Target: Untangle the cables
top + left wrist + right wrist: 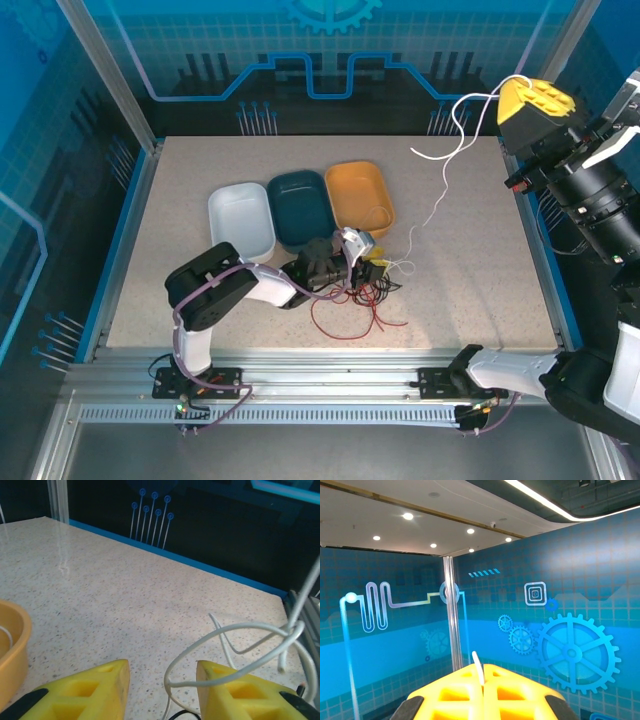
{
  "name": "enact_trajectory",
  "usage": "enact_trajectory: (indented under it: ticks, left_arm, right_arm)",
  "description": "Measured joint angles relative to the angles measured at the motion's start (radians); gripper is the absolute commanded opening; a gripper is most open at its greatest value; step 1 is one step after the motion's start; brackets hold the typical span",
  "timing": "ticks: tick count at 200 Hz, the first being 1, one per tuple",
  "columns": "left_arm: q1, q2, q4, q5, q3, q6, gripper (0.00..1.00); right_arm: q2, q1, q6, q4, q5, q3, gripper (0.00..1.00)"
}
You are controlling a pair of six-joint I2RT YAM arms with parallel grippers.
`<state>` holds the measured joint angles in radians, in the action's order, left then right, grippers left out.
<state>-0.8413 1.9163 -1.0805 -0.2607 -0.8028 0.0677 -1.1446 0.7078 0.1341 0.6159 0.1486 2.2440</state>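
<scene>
walls (580,595): blue, gear graphics | ceiling (395,510): recessed spotlights — lit | table (480,270): speckled beige

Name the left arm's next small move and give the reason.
Probably close the left gripper on the white cable looping between its open jaws. The right gripper, shut, holds that cable high, and it runs down into the red and black tangle; a second grip near the knot should help draw it free.

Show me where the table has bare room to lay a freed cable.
Bare: the left strip beside the white tray, and the right side between the lifted whitish cable and the table edge. Crowded: mid-front, where the left gripper sits in the red and black cables before the orange tray.
</scene>
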Motion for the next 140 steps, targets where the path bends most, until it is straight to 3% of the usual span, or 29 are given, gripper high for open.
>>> enact_trajectory:
  ticks: [99,140]
  left_arm:
    - [-0.014,0.056,-0.001,-0.071,-0.087,0.011,0.30]
    - [-0.014,0.087,0.028,-0.075,-0.131,0.013,0.16]
  right_arm:
    - [0.004,0.000,0.005,-0.009,0.000,-0.053,0.00]
    - [0.008,0.000,0.008,-0.010,0.001,-0.055,0.00]
